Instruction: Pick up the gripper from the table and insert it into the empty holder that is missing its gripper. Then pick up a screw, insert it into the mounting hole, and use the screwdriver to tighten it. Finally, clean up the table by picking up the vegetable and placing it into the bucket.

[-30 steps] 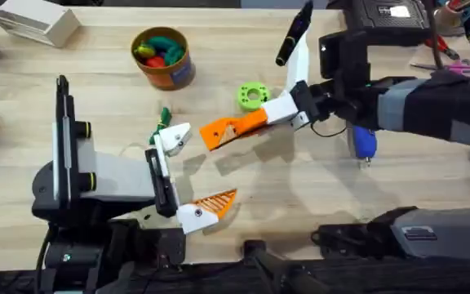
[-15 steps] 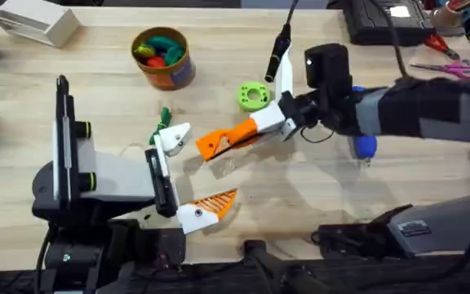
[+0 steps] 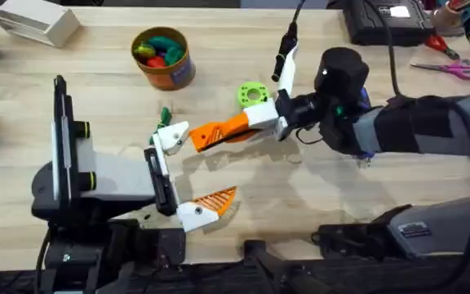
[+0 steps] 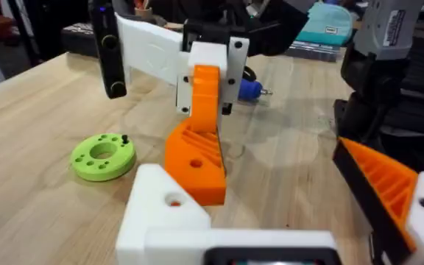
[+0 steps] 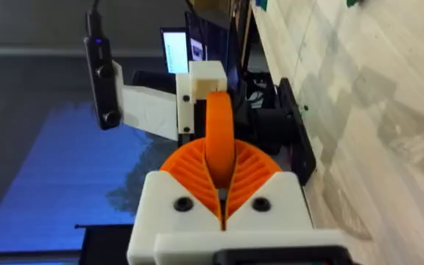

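The gripper (image 3: 223,131), an orange ribbed wedge, is clamped in my right gripper (image 3: 255,122), which is shut on it. Its tip lies just right of the holder (image 3: 172,137), the bare white bracket on my left arm. In the left wrist view the gripper (image 4: 197,154) touches the holder (image 4: 168,213) beside its mounting hole. My left gripper (image 3: 194,170) stands open; its other finger (image 3: 215,202) carries an orange pad. The blue screwdriver (image 4: 250,90) lies behind, partly under the right arm. The vegetable (image 3: 163,116) lies just beyond the holder. The bucket (image 3: 163,57) stands at the back.
A bright green ring (image 3: 252,95) with a small dark screw (image 4: 124,138) on it lies just behind the right gripper. A white box (image 3: 35,23) sits at the far left corner. Scissors (image 3: 447,67) and dark gear lie at the far right.
My right gripper has carried the orange gripper leftward until its tip reaches the holder, with the wrist turning as it went. The left arm has stayed still.
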Action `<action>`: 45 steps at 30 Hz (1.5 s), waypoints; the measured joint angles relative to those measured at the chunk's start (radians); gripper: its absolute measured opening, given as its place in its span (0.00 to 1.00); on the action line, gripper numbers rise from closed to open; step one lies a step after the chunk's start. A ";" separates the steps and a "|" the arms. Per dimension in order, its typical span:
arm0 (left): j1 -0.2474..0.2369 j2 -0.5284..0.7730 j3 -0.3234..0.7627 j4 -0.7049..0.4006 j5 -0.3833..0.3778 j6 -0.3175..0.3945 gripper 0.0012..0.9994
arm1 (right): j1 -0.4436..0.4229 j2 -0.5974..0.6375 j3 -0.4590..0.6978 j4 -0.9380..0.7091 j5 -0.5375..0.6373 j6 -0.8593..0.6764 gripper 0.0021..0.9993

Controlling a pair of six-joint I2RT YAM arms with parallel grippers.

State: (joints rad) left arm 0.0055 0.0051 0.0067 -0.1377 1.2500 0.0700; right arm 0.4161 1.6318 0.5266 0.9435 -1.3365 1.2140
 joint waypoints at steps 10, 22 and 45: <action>0.000 0.000 0.000 0.001 -0.005 0.000 0.99 | 0.019 0.000 -0.066 0.053 0.005 0.027 0.02; 0.000 0.000 0.000 0.001 -0.005 0.000 0.99 | 0.077 -0.016 -0.067 0.149 0.044 0.067 0.02; 0.000 0.000 0.000 0.001 -0.005 -0.003 0.99 | 0.088 -0.016 -0.067 0.198 0.081 0.099 0.02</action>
State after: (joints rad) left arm 0.0051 0.0051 0.0067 -0.1366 1.2449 0.0669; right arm 0.5041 1.6159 0.4599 1.1419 -1.2550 1.3132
